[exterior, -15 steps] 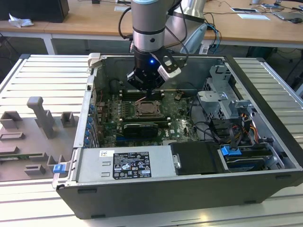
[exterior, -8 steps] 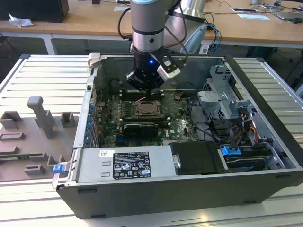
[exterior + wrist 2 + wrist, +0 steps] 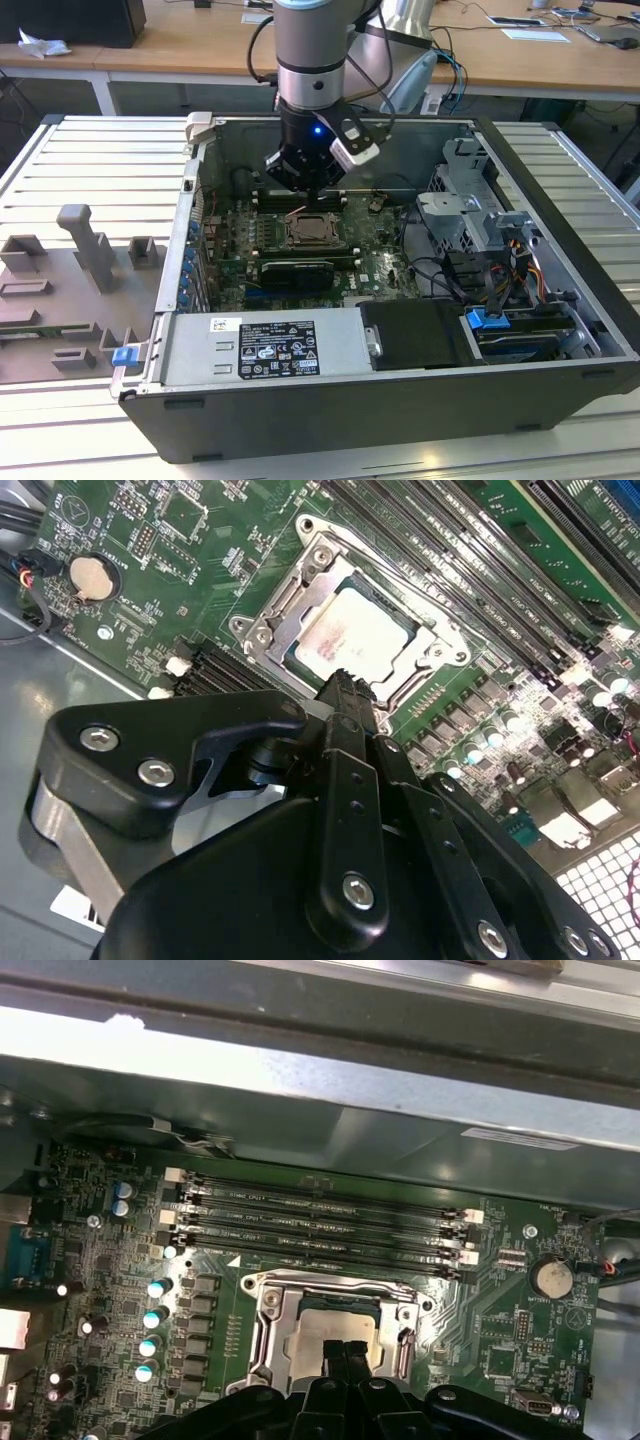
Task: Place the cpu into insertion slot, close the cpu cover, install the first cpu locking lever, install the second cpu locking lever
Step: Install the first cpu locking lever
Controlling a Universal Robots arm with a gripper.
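Note:
The cpu (image 3: 355, 630) lies flat in the insertion slot (image 3: 308, 230) on the green motherboard, its pale metal top facing up. The silvery cpu cover (image 3: 275, 615) lies down around the chip as a frame, and the chip shows through its window. My gripper (image 3: 345, 685) hangs just above the edge of the socket with its black fingers pressed together and nothing between them. In the first wrist view the fingertips (image 3: 333, 1352) cover one edge of the cpu (image 3: 335, 1322), and the cover (image 3: 272, 1315) frames it. In the exterior view the gripper (image 3: 308, 190) points down just behind the socket.
Long black memory slots (image 3: 320, 1225) run beside the socket, toward the case wall (image 3: 350, 1070). A coin battery (image 3: 88, 577) sits on the board. The power supply (image 3: 265, 345) and the drive cage (image 3: 470, 200) fill the case's front and the exterior view's right. Grey fixtures (image 3: 80, 260) stand outside the case.

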